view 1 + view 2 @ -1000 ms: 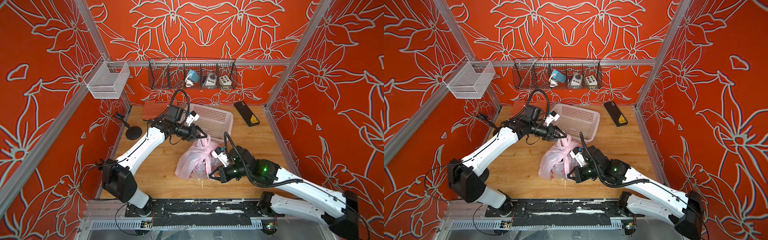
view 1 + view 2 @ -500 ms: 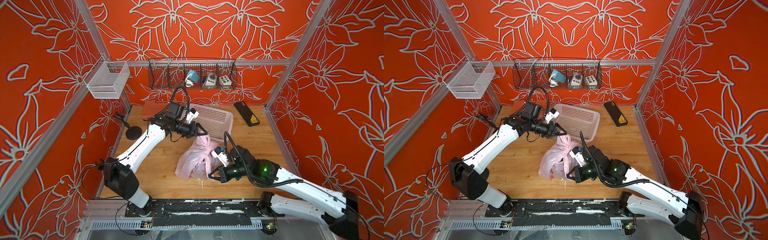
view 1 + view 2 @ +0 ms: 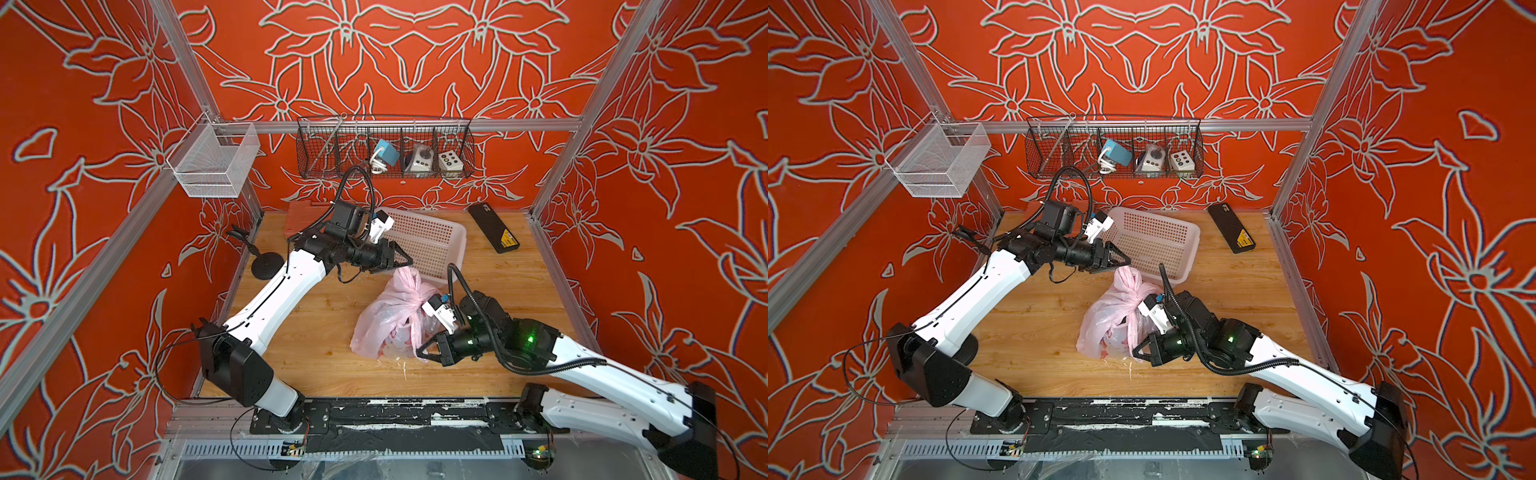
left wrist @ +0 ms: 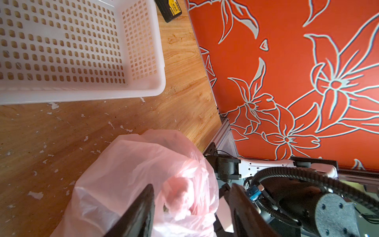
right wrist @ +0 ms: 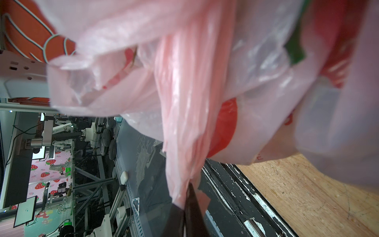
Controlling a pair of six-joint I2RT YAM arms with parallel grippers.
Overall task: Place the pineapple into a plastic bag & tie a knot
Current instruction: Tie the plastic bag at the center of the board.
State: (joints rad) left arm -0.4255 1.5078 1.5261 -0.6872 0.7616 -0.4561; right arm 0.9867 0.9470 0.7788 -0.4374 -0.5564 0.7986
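The pale-pink plastic bag lies bulging in the middle of the wooden table. Its handles are bunched into a knot. The pineapple is hidden; I cannot make it out through the film. My left gripper hovers open just above the loose handle end sticking up from the knot. In the left wrist view that pink end sits between the spread fingers. My right gripper is shut on the other handle strip, which runs taut from the knot.
A white perforated basket stands right behind the bag. A black box with a yellow label lies at the back right, a black round stand at the left edge. A wire rack hangs on the back wall. Plastic scraps litter the wood.
The left gripper's jaws have spread wider and it has drawn slightly up and back from the bag's top. The right arm and the bag have stayed put.
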